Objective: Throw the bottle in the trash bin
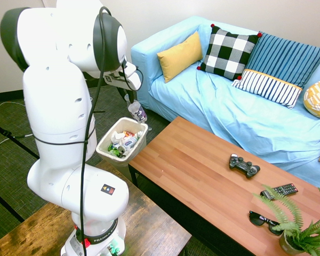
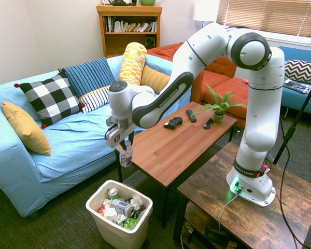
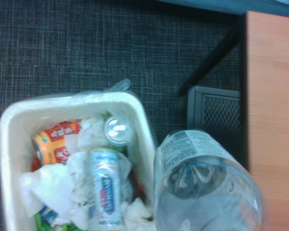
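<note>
Room evenly and brightly lit; daylight enters at the blinds. Pale glare noted on the white arm. Wrist view dimmer, soft and grainy, bottle blurred.

Cans and litter lie in the bin near the table.

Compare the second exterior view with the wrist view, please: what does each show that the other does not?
Only the second exterior view shows the yellow rectangular fabric pillow and the green potted fern.

Only the wrist view shows the orange-and-red metal can distinctly.

Both show the clear plastic bottle, the white rectangular plastic bin with its litter, and the brown wooden coffee table.
</note>
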Action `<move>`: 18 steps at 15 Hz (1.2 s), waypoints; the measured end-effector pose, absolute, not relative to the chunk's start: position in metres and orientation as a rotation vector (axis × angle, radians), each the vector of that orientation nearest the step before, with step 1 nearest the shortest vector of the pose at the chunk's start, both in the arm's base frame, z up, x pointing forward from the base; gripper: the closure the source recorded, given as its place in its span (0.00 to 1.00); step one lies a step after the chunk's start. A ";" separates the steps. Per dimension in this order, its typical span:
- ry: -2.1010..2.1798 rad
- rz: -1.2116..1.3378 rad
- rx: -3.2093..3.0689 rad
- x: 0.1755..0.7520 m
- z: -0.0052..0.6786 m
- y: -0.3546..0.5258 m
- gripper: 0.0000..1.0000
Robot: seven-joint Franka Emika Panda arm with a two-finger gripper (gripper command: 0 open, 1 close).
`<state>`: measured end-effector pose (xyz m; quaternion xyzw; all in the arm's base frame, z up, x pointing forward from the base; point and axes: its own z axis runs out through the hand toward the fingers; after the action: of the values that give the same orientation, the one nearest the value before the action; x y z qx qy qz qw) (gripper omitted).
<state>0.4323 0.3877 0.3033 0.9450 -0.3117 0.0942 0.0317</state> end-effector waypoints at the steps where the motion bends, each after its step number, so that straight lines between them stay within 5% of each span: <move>1: -0.940 0.279 2.917 0.432 0.285 0.407 1.00; 9: -0.798 0.247 2.924 0.437 0.172 0.488 1.00; 10: -0.785 0.222 2.915 0.439 0.160 0.488 0.00; 18: -0.742 0.168 2.899 0.447 0.150 0.492 0.00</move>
<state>0.4472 0.4916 0.1499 0.9647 -0.2470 0.0558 0.0720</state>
